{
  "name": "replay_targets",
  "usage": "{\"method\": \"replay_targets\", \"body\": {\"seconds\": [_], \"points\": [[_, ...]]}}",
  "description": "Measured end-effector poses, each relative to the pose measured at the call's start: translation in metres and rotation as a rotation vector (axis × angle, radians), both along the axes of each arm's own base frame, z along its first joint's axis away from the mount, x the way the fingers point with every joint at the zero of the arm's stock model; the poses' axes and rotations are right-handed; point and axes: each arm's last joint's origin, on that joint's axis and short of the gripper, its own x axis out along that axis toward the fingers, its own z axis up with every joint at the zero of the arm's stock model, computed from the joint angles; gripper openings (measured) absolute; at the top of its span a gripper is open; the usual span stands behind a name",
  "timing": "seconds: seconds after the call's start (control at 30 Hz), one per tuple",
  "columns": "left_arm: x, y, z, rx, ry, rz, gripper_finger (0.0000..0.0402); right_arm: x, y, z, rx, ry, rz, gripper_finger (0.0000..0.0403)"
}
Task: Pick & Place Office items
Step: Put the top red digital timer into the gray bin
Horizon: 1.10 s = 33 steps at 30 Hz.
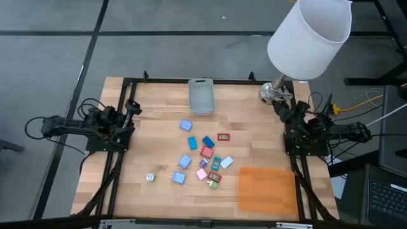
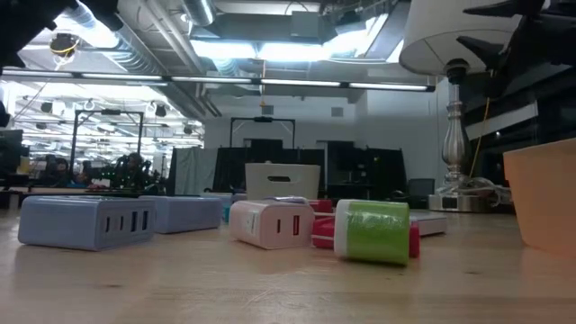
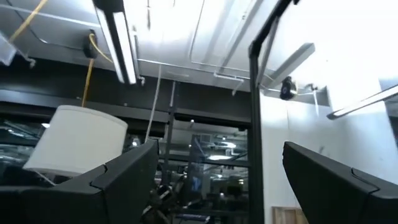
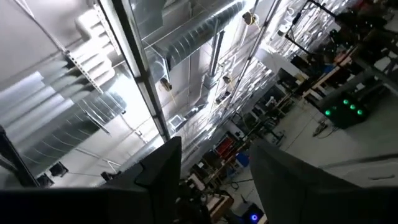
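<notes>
The office items (image 1: 202,156) lie scattered on the middle of the wooden table: mostly blue blocks, with red, pink, teal, green and white ones, and a small white piece (image 1: 150,177) lying apart toward the left. In the low view a blue block (image 2: 85,221), a pinkish-white one (image 2: 270,223) and a green one (image 2: 373,231) rest on the table. My left gripper (image 1: 131,107) is folded back at the table's left edge, open (image 3: 221,186) and pointing upward. My right gripper (image 1: 282,105) is folded at the right edge, also open (image 4: 217,186). Both are far from the items.
A grey translucent bin (image 1: 201,95) stands at the far middle of the table. An orange bin stands at the near right. A lamp with a white shade (image 1: 310,32) stands at the far right corner, close to my right arm.
</notes>
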Motion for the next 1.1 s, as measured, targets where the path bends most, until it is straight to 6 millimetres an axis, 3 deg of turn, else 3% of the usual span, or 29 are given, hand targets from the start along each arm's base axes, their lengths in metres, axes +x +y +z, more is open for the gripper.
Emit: {"method": "replay_targets", "body": {"seconds": [0.27,0.4,0.67,1.1], "points": [[-0.002,0.002,0.002,-0.051,-0.030,0.051,0.0336,0.001,0.000,-0.001,0.090,-0.044,0.055,0.0190],[-0.004,0.008,0.004,-0.274,-0.066,0.120,0.0336,0.001,0.000,-0.001,0.099,-0.048,0.060,0.0190],[-0.002,0.014,-0.002,-0.650,-0.083,0.068,0.0336,0.001,0.000,-0.002,0.080,-0.030,0.054,0.0190],[0.002,0.011,-0.005,-0.590,-0.008,0.017,0.0336,0.001,0.000,-0.002,0.120,-0.054,0.076,0.0190]]}}
